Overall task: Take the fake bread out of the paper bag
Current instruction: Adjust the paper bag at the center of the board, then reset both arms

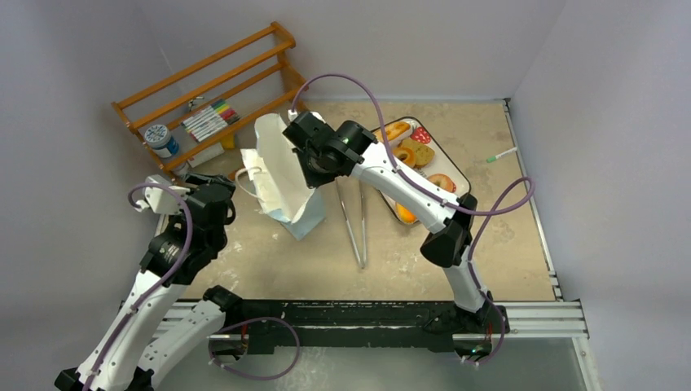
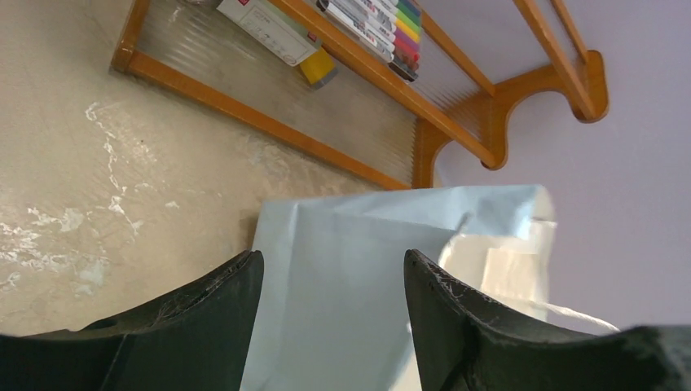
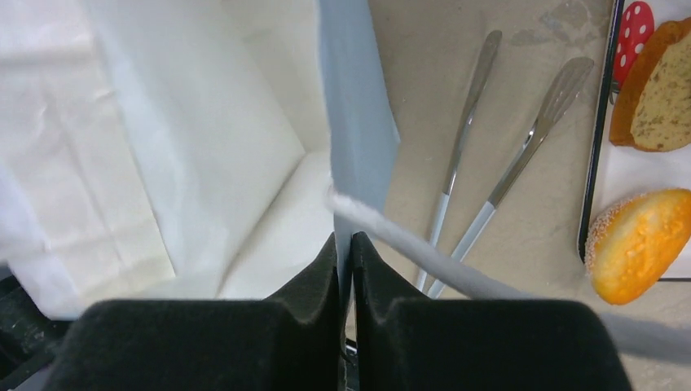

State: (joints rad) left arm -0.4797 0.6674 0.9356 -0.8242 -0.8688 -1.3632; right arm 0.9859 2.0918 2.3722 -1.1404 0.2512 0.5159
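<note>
My left end effector (image 2: 332,262) stood open just before the pale-blue paper bag (image 1: 275,163), not holding it. The right end effector (image 3: 346,244) was closed on the bag's upper edge. Beyond it, metal tongs (image 1: 354,220) lay on the desk (image 1: 489,244). The fake bread (image 1: 414,151) rested on the tray (image 3: 597,147), outside the bag. A wooden rack (image 1: 212,90) stood farthest.

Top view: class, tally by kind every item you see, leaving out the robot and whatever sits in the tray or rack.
Pale-blue paper bag: 1
Long metal tongs: 1
White green-capped marker: 1
White strawberry-print tray: 1
Orange wooden rack: 1
Total: 5
</note>
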